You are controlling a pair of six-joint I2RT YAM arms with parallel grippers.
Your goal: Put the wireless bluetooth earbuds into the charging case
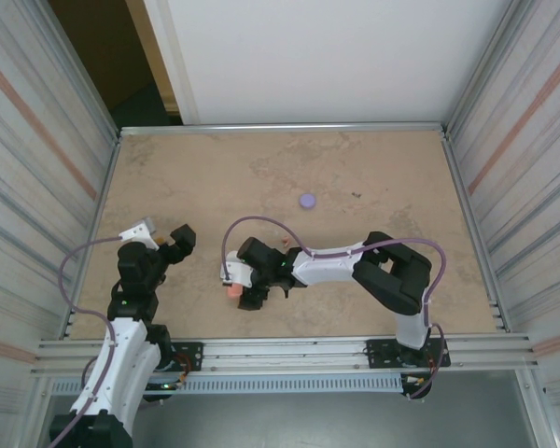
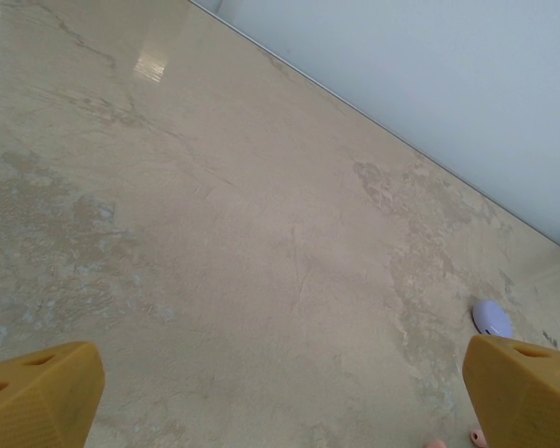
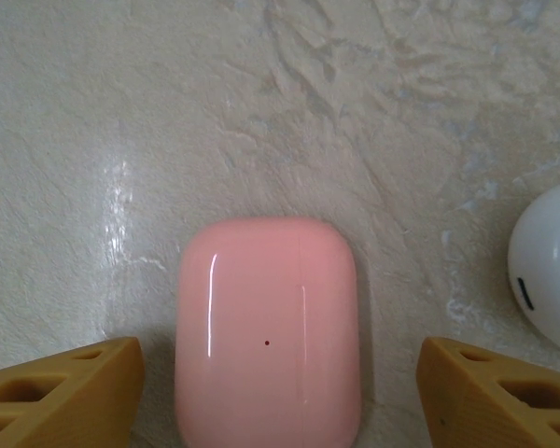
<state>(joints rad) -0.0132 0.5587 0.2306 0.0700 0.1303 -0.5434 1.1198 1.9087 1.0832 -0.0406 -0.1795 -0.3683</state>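
Centred between the fingers of the right gripper [image 3: 280,383]: a pink charging case [image 3: 266,336], lying flat on the table, smooth top up with a tiny dark dot, rounded end pointing away from the wrist. Jaws spread wider than the case, with a strip of bare table on either side, touching neither flank; nothing gripped. Just beyond the right-hand finger [image 3: 499,392], a white case [image 3: 549,280], cut off by the frame edge, apart from both finger and pink case. Well ahead of the left gripper [image 2: 280,401] and off to its right, a purple case [image 2: 492,318] on open tabletop. Nearer to that gripper's right finger, at the bottom edge of its wrist view, two small coral-pink bits [image 2: 476,436], possibly earbuds, too cropped to be sure.

Right arm stretched low across the table toward the left arm's side, elbow folded back, wrist turned down over the pink case. Left arm upright and drawn in near its base, gripper held above the table, jaws at full spread and empty.

Underneath, a beige, marbled tabletop [image 1: 383,168] with a soft sheen. Ribbed metal walls [image 1: 37,140] on both sides, a white panel [image 1: 336,56] at the far end, an aluminium rail [image 1: 289,350] along the near edge.
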